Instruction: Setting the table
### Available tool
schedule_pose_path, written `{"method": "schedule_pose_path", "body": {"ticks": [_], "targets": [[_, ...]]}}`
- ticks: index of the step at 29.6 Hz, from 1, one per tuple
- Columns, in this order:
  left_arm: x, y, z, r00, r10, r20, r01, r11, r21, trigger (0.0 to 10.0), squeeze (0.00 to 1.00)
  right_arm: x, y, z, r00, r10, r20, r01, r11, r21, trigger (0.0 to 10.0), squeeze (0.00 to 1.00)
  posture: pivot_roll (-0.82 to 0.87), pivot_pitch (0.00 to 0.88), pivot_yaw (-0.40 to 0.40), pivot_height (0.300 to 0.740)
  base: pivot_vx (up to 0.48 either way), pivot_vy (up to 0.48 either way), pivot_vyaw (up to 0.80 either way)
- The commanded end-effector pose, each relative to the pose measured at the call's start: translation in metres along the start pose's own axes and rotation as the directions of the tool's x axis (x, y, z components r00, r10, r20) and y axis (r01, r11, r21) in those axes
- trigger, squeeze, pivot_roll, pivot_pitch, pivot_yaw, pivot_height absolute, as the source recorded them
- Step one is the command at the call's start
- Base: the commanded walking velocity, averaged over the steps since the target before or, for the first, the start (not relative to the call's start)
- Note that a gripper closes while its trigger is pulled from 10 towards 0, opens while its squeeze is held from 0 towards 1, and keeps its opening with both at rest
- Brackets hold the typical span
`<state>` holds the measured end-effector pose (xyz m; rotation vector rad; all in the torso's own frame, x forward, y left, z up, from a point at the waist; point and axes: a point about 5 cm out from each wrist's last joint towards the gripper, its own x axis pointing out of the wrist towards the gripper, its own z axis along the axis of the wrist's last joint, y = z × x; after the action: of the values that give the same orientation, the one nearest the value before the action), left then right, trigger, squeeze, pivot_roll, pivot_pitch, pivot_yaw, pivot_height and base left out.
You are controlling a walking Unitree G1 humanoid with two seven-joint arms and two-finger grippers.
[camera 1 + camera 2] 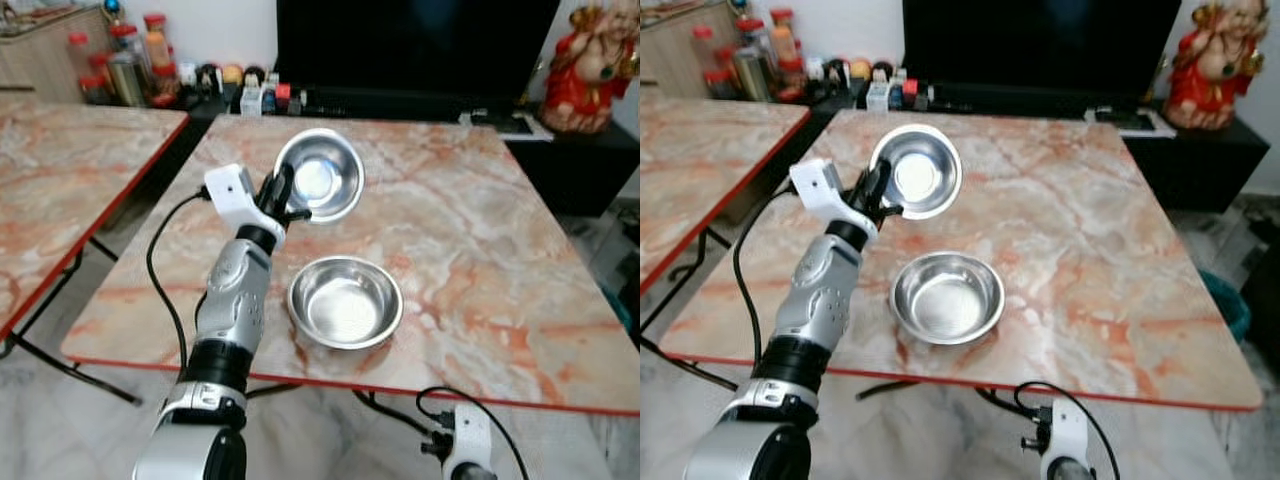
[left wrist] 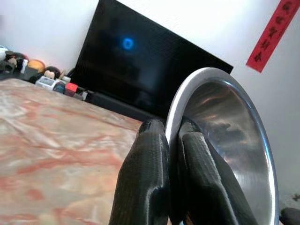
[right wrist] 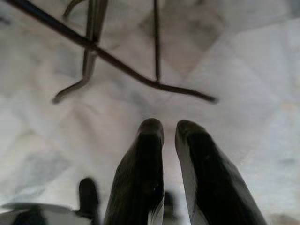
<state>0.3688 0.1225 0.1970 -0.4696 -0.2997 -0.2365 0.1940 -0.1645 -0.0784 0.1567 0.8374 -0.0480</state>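
Left gripper (image 1: 285, 200) was up over the marble-pattern table (image 1: 480, 250), jaws clenched on the rim of a steel bowl (image 1: 320, 175). Bowl was held off the surface, tilted so its inside faced the head camera. In the left wrist view the two black fingers (image 2: 145, 178) pinched the rim, one inside the bowl (image 2: 229, 140) and one outside.

A second steel bowl (image 1: 345, 302) sat upright on the table, near the front edge, just in front of the held one and apart from it.

Right gripper hung idle below the table edge; only its white wrist housing (image 1: 468, 435) and cable showed from the head. The right wrist view looked down at a pale tiled floor (image 3: 243, 61) and dark metal table legs (image 3: 117, 61). Its fingers (image 3: 140, 178) sat nearly together with a thin gap, nothing between them.

Beyond the table: a dark TV screen (image 1: 410, 50), a red and gold figurine (image 1: 590, 70) at the right, jars and bottles (image 1: 130, 60) at the left. A second table (image 1: 60, 180) of the same pattern stood to the left.
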Motion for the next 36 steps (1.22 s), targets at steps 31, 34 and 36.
{"method": "schedule_pose_path", "body": {"ticks": [31,34,36], "targets": [[-0.033,-0.003,-0.050,0.876,-0.109,-0.470,-0.012,0.969,-0.248,10.0,0.00,-0.002,-0.007,-0.006,1.000,-0.016,-0.018,0.015,1.000,-0.016,10.0,0.00,0.02,0.000,-0.020,0.740,0.000,0.000,0.00],[-0.034,-0.003,-0.050,0.867,-0.105,-0.487,-0.016,0.971,-0.237,10.0,0.00,-0.002,-0.008,-0.006,1.000,-0.015,-0.019,0.015,1.000,-0.018,10.0,0.00,0.02,0.000,-0.020,0.740,0.000,0.000,0.00],[-0.034,-0.003,-0.050,0.865,-0.104,-0.492,-0.018,0.971,-0.237,10.0,0.00,-0.002,-0.008,-0.006,1.000,-0.016,-0.019,0.015,1.000,-0.018,10.0,0.00,0.02,0.000,-0.021,0.740,0.000,0.000,0.00]]}}
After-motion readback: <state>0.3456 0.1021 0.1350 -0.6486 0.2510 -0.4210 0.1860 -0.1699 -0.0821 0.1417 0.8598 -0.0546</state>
